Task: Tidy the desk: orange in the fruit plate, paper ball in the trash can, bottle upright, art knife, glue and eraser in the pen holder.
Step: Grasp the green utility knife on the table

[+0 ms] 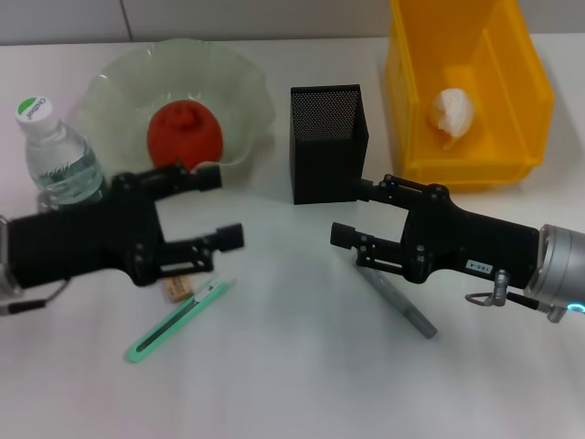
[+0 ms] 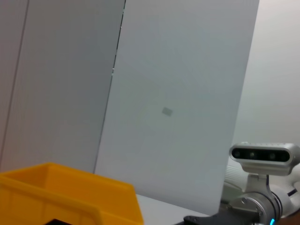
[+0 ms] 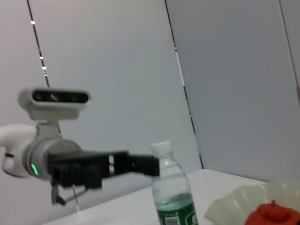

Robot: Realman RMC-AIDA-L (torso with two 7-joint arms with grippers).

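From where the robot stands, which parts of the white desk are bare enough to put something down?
The white desk is bare along its near edge, and between the open left gripper and open right gripper. It is crowded around the green art knife, small eraser and grey glue stick.

White desk (image 1: 302, 384): bottle (image 1: 57, 155), plate (image 1: 119, 82), holder (image 1: 327, 142), bin (image 1: 471, 165), knife (image 1: 175, 320), eraser (image 1: 177, 289), glue (image 1: 402, 302).
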